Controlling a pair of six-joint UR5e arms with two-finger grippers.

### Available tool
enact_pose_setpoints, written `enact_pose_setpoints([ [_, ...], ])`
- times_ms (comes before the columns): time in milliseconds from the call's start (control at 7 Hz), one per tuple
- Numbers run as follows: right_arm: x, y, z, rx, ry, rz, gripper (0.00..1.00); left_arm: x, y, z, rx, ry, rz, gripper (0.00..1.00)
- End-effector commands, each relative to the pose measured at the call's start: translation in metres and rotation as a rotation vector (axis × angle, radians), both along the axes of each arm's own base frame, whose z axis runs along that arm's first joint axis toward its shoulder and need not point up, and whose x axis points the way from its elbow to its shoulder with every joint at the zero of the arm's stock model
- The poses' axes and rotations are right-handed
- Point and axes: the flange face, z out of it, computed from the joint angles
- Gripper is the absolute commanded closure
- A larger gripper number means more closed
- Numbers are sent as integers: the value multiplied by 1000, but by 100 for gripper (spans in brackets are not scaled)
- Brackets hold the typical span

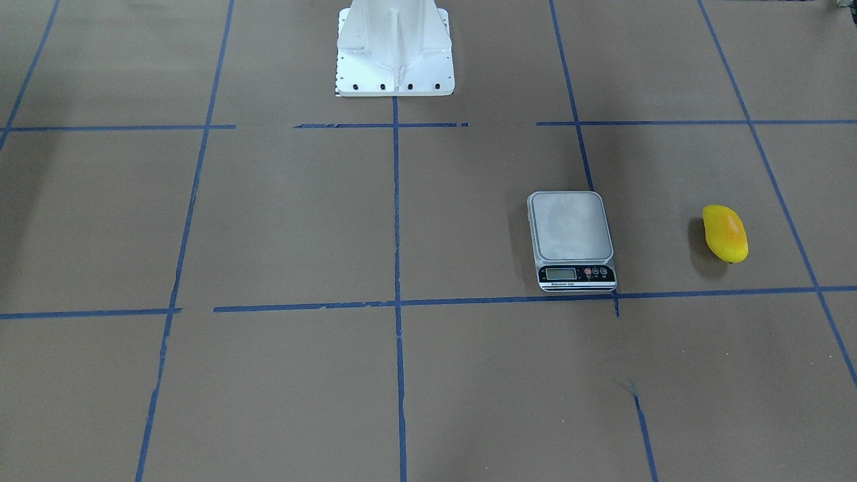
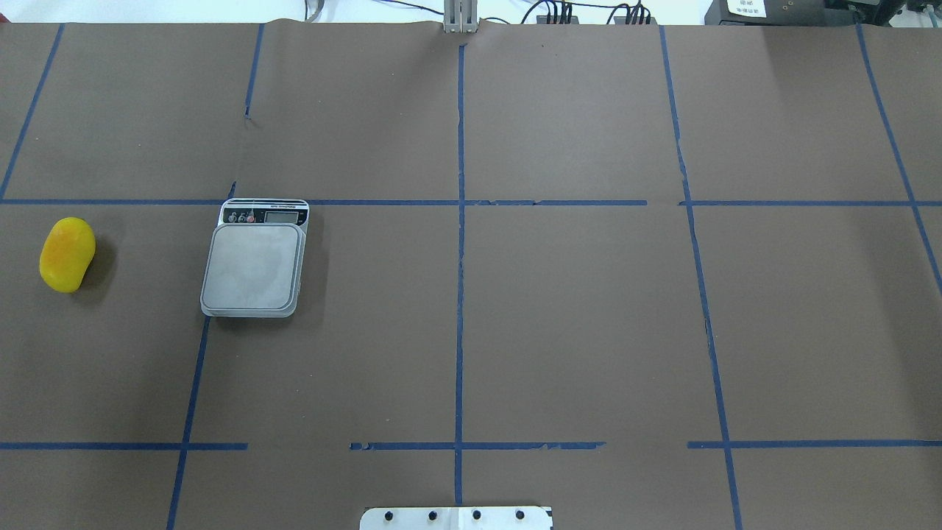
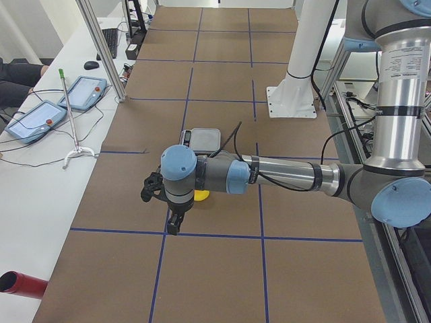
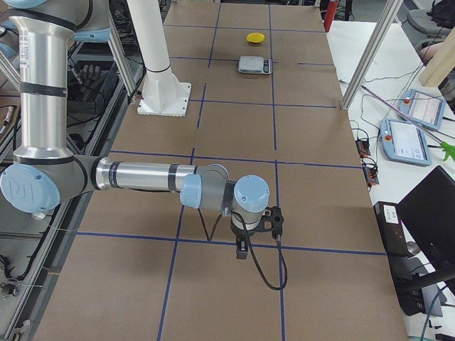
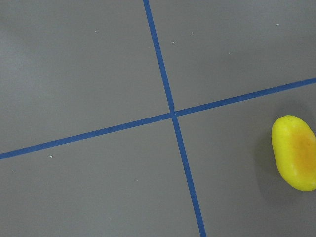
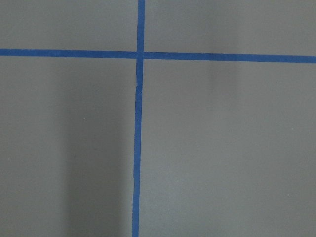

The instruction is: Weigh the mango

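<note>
Just past the black left gripper (image 3: 174,227): mango (image 1: 724,233), glossy bright yellow, orange blush along the middle.

Farther past it: scale (image 1: 571,239), pale silver-grey platform, faintly mottled; black control strip with a grey-green display and reddish buttons.

Below both grippers: table covering (image 1: 288,221), matte brown, gridded with blue tape lines (image 1: 396,214), broken in places.

Behind the black right gripper (image 4: 242,250): arm (image 4: 142,175) in silver, grey joints, light blue caps.

Robot base (image 1: 395,50): white, row of black bolts.
</note>
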Motion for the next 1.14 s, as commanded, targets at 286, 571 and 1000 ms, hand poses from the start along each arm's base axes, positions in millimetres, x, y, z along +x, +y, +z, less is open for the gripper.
enact_pose_setpoints([
  [286, 0, 0, 0, 0, 0, 0, 0, 1, 1, -4, 11, 7, -4, 0],
  [571, 0, 0, 0, 0, 0, 0, 0, 23, -9, -14, 53, 11, 20, 0],
  [1000, 0, 0, 0, 0, 0, 0, 0, 177, -15, -35, 21, 68, 44, 0],
])
